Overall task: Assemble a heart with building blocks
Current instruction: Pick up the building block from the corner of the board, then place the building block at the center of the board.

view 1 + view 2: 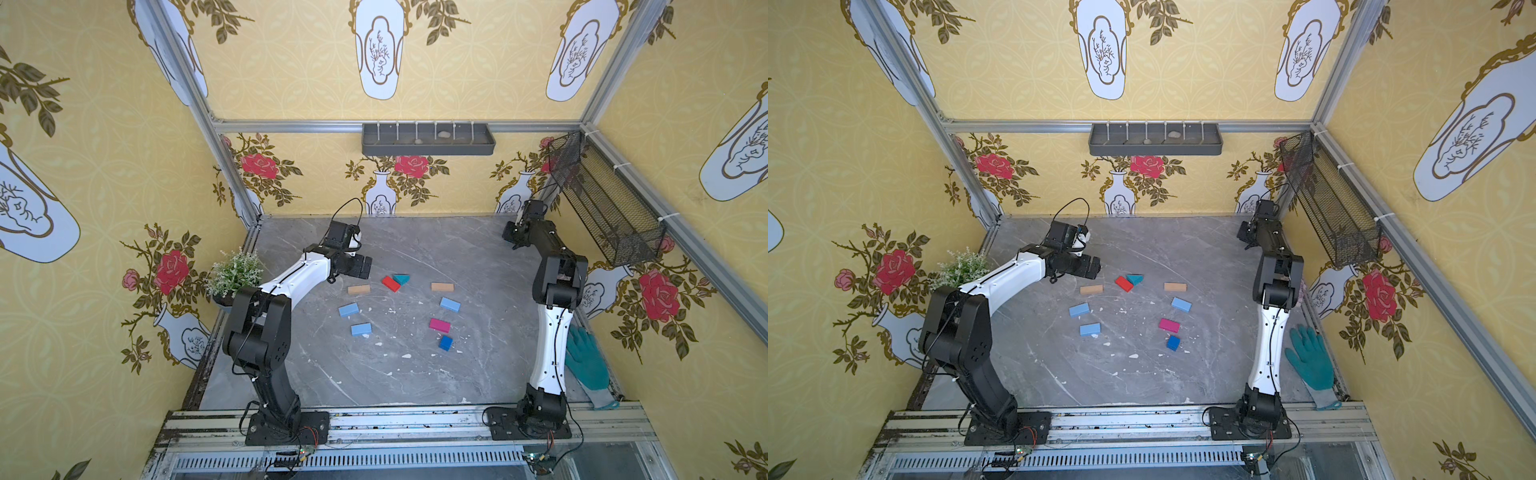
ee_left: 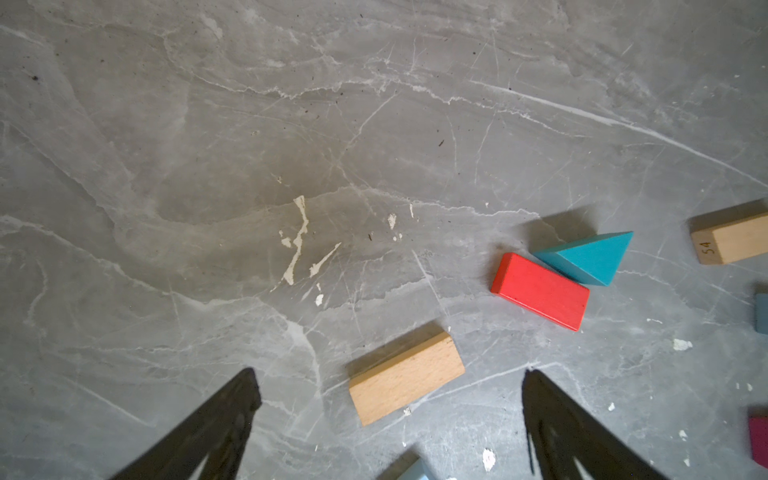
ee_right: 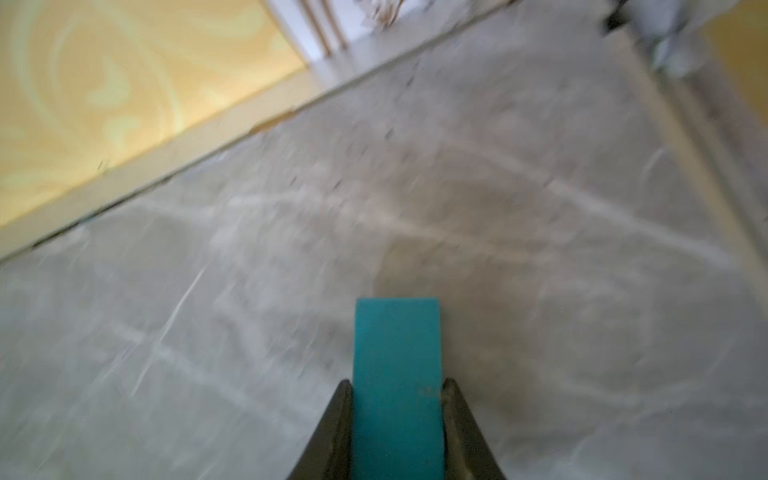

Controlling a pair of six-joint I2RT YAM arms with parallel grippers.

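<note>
The building blocks lie scattered near the middle of the grey table [image 1: 415, 374] in both top views, forming only a loose, gapped ring and not a closed heart. Along the upper edge of the group sit the left tan block [image 1: 359, 289], the red block [image 1: 391, 283], which touches the teal triangle [image 1: 402, 278], and, further right, the right tan block [image 1: 442, 286]. Down the left side lie the upper-left light blue block [image 1: 348, 309] and the lower-left light blue block [image 1: 361, 329]. Down the right side come the right light blue block [image 1: 450, 304], the magenta block [image 1: 439, 325] and the dark blue cube [image 1: 445, 343] at the bottom. The left hand [image 1: 362, 267] hangs just above and left of the left tan block, its jaws spread wide and holding nothing; in the left wrist view that tan block [image 2: 406, 378] shows between the two dark fingers [image 2: 224, 428], apart from both. The right hand [image 1: 512, 237] is in the upper right of the table, well away from the group. In the blurred right wrist view its jaws are pinched narrow on the teal rectangular block [image 3: 397, 345], which juts out beyond the fingertips. A green glove [image 1: 586, 361] lies at the table's right edge.
</note>
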